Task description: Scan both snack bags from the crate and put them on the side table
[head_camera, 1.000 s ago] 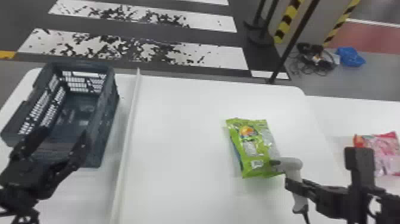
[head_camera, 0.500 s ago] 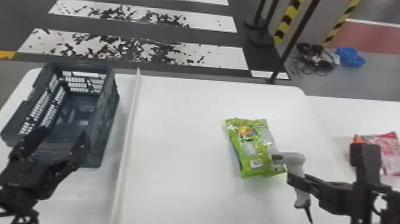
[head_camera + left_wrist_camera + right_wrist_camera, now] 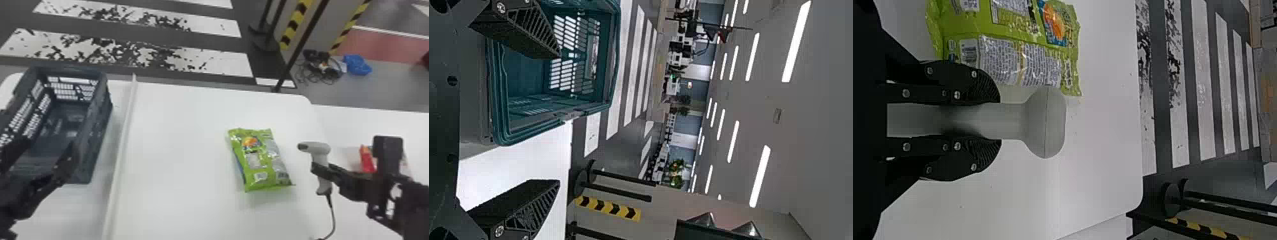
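Right gripper pinched the scanner's handle, and you needed it steady, cord slack, clear of the green bag!

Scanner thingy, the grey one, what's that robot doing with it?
The robot's right gripper is holding the grey scanner, with its nose toward the green snack bag lying on the white table. A red snack bag is over on the side table. The left gripper is open beside the crate. The green bag isn't on the side table yet.
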You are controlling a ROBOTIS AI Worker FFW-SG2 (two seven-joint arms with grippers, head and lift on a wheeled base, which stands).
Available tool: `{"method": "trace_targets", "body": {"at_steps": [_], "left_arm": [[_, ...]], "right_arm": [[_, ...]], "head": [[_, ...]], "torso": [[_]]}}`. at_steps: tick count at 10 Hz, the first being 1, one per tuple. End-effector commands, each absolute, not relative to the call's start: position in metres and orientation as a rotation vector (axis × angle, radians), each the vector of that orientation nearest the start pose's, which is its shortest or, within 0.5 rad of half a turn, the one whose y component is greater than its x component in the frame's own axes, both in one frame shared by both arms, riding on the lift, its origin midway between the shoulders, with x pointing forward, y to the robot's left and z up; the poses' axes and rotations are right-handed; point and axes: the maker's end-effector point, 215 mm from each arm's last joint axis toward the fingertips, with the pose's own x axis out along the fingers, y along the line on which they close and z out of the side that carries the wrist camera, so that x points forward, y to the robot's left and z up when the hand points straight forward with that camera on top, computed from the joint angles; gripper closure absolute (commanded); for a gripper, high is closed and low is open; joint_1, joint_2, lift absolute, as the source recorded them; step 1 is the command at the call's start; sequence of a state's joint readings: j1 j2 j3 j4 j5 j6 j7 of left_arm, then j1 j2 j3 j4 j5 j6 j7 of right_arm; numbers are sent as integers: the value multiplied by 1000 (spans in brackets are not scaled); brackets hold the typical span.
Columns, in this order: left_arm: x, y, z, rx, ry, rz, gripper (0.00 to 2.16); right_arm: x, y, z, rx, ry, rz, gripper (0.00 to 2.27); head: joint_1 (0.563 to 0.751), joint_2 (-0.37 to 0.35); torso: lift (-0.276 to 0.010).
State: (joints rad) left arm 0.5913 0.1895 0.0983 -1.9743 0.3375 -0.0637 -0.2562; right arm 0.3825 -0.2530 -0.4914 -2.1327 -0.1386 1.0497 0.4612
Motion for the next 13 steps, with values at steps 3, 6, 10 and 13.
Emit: {"method": "trace_targets", "body": {"at_steps": [3, 6, 10, 13], "left_arm": [[408, 253, -377, -133, 96, -229, 103], [408, 252, -373, -133, 90, -230, 103], [407, 255, -372, -128, 89, -226, 103], [407, 256, -372, -129, 90, -224, 103]], "right_arm": [[405, -481, -476, 26, 845, -24, 2243], [436, -486, -498, 17, 836, -7, 2243], [448, -479, -519, -27, 847, 9, 2243], [449, -480, -524, -52, 850, 2, 1740]], "head": [[695, -288], [695, -312], [695, -294], [695, -290]], "torso": [[-87], [-87], [-87], [-87]]}}
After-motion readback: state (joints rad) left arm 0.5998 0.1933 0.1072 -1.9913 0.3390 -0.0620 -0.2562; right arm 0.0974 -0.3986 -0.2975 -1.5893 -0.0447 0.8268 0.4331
